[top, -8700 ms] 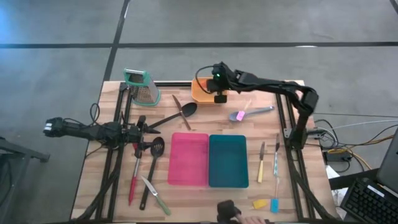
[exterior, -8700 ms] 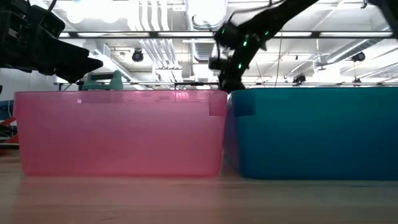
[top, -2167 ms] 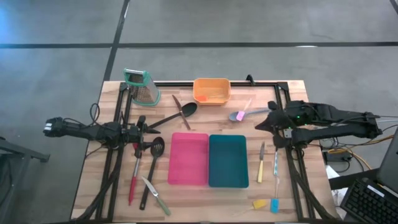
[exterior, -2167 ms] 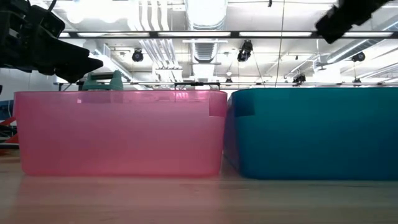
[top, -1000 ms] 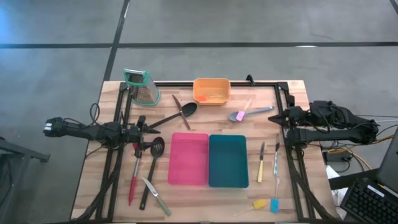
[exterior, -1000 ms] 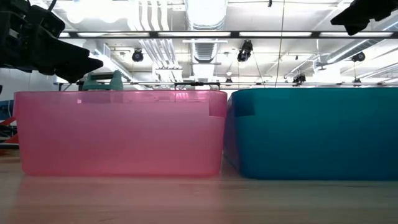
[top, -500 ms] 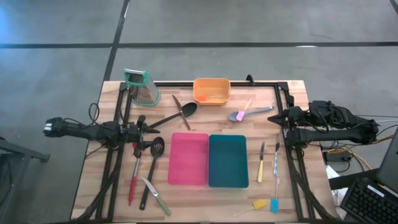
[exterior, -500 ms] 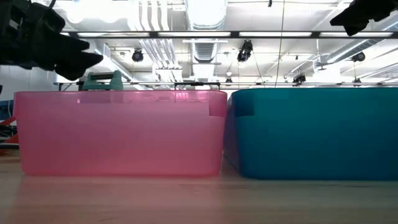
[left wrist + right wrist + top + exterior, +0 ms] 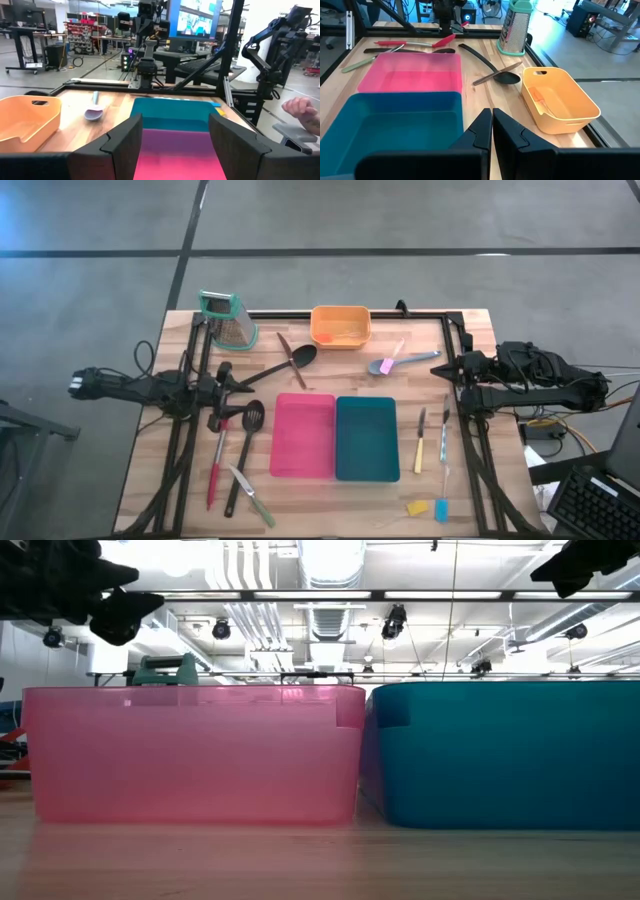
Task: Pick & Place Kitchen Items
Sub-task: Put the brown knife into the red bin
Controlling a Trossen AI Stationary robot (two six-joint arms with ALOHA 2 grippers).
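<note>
**Worktop contents: utensils, three bins, both arms at the edges**

Surroundings. Metal box grater [image 9: 229, 319] with teal top, upright at the far left corner of the worktop [image 9: 160, 470]. A dark frame rail runs along the far edge and down both sides. A person's hand [image 9: 302, 111] shows in the room beyond, in the left wrist view.

Utensils, left of the pink bin [image 9: 305, 436]: black spoon [image 9: 285, 364] crossed by a brown-handled knife [image 9: 291, 360]; red spoon [image 9: 216, 463]; black slotted spatula [image 9: 245, 450]; green-handled knife [image 9: 251, 495] lying over the spatula's handle. Right of the teal bin [image 9: 367, 439]: yellow-handled knife [image 9: 420, 442], a second slim knife [image 9: 444, 442], a yellow piece [image 9: 416, 507] and a blue piece [image 9: 440, 509] near the front edge. Behind the teal bin: grey-lilac spoon [image 9: 402, 362].

Containers. Pink and teal bins side by side, touching, both showing bare floors. Orange bin [image 9: 340, 326] at the far edge holds a small orange piece [image 9: 538, 94].

Arms. Left gripper [image 9: 222, 384] at the left side above the red spoon's head, fingers [image 9: 120, 145] spread, grasping nothing. Right gripper [image 9: 452, 370] at the right rail, fingers [image 9: 479, 131] clenched together, empty.
</note>
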